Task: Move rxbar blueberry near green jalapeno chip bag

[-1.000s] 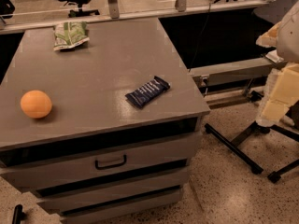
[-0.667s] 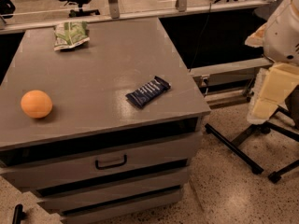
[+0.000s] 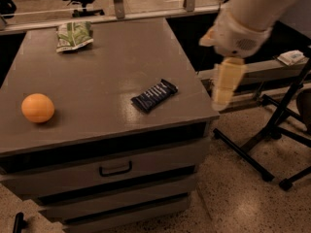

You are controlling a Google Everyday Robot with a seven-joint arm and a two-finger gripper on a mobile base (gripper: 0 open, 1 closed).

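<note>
The rxbar blueberry (image 3: 154,95), a dark navy bar with pale lettering, lies flat and slanted near the front right of the grey cabinet top (image 3: 112,67). The green jalapeno chip bag (image 3: 73,35), green and white and crinkled, lies at the far left back of the top. My gripper (image 3: 226,84), a pale cream piece hanging from the white arm, is in the air just off the cabinet's right edge, to the right of the bar and apart from it.
An orange fruit (image 3: 38,108) sits at the front left of the top. Drawers (image 3: 115,169) run below the front edge. A black stand's legs (image 3: 265,149) spread on the floor to the right. A low shelf (image 3: 272,69) stands behind the arm.
The arm has swung in from the right edge of view toward the cabinet, and the gripper is now close to the top's right edge. The bar, bag and orange have not moved.
</note>
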